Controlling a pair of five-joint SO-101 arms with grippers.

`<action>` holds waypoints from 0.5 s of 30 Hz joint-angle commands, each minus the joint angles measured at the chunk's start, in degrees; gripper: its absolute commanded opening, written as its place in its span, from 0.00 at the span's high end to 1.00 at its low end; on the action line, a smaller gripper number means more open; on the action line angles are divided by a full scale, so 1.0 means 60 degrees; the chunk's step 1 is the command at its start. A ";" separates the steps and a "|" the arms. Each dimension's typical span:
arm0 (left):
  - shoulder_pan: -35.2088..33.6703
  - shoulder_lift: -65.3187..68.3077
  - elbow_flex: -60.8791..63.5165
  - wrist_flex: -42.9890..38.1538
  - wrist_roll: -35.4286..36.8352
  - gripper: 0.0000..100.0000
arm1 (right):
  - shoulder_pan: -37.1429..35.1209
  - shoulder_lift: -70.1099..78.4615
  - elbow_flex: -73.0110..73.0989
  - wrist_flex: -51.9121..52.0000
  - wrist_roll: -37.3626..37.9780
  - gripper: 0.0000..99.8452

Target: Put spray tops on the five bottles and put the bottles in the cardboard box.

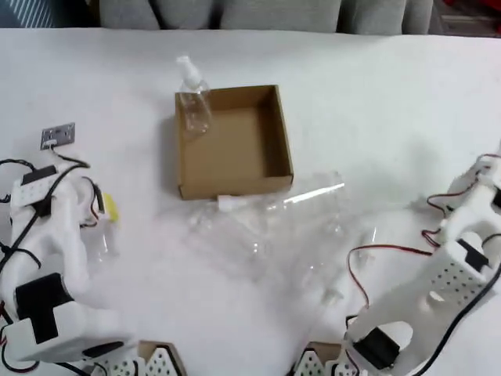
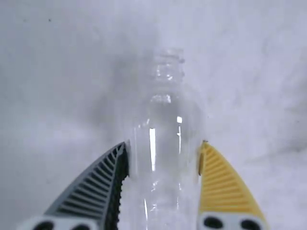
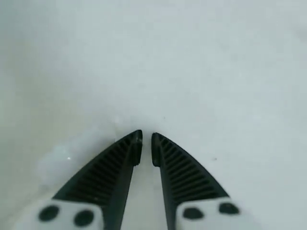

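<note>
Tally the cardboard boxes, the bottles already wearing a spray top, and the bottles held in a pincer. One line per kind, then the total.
Cardboard box: 1
Bottle with spray top: 1
Bare bottle held in the left pincer: 1
Total: 3

I count one cardboard box (image 1: 205, 188). One capped bottle (image 1: 193, 108) is the single one wearing a spray top. One bare bottle (image 2: 165, 139) has nothing on its threaded neck. The heap of clear bottles (image 1: 293, 227) blurs together, so I cannot tell how many it holds. One loose spray top (image 1: 232, 204) shows white among them. One small grey plate (image 1: 57, 135) lies apart. My grippers number two: left gripper (image 2: 164, 148) and right gripper (image 3: 147, 143).
</note>
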 commanded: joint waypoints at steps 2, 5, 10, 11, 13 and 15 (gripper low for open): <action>0.0022 -0.0110 -0.0029 -0.0337 -0.0117 0.98 | -0.0652 0.0022 -0.1626 0.1311 -0.0821 0.98; 0.0022 -0.0110 -0.0029 -0.0352 -0.0117 0.98 | -0.0813 0.0022 -0.2535 0.2527 -0.1451 0.98; 0.0022 -0.0110 -0.0029 -0.0352 -0.0132 0.98 | -0.0989 0.0037 -0.3868 0.4403 -0.2110 0.98; 0.0022 -0.0110 -0.0029 -0.0352 -0.0132 0.98 | -0.1077 0.0051 -0.4073 0.4725 -0.2256 0.97; 0.0037 -0.0110 -0.0029 -0.0352 -0.0132 0.98 | -0.1223 0.0095 -0.4410 0.5282 -0.2681 0.91; 0.0037 -0.0110 -0.0029 -0.0352 -0.0132 0.98 | -0.1370 0.0095 -0.4571 0.5487 -0.3048 0.86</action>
